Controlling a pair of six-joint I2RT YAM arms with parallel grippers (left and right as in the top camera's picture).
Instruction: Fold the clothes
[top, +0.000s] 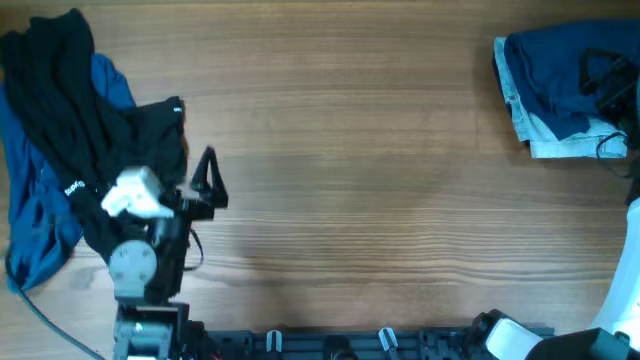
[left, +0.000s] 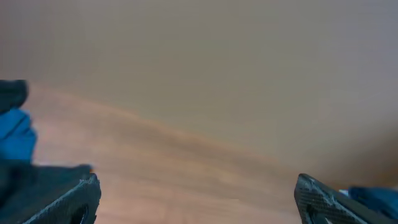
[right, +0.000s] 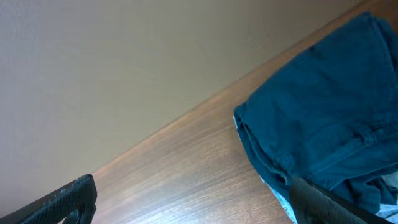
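Observation:
A loose pile of clothes lies at the table's left end: a black garment (top: 80, 110) draped over a mid-blue one (top: 35, 210). My left gripper (top: 212, 178) is open and empty, just right of the pile's edge, above bare wood (left: 196, 199). Blue cloth (left: 15, 137) shows at the left edge of the left wrist view. A folded stack sits at the far right: dark navy shorts (top: 560, 70) on a pale denim piece (top: 560, 142). My right gripper (right: 193, 193) is open and empty, with the navy shorts (right: 323, 118) beside its right finger.
The wooden table (top: 380, 180) spans the view between pile and stack. The left arm's base (top: 140, 280) stands at the front left. The right arm's white link (top: 625, 300) is at the front right edge. A black rail (top: 380, 345) runs along the front.

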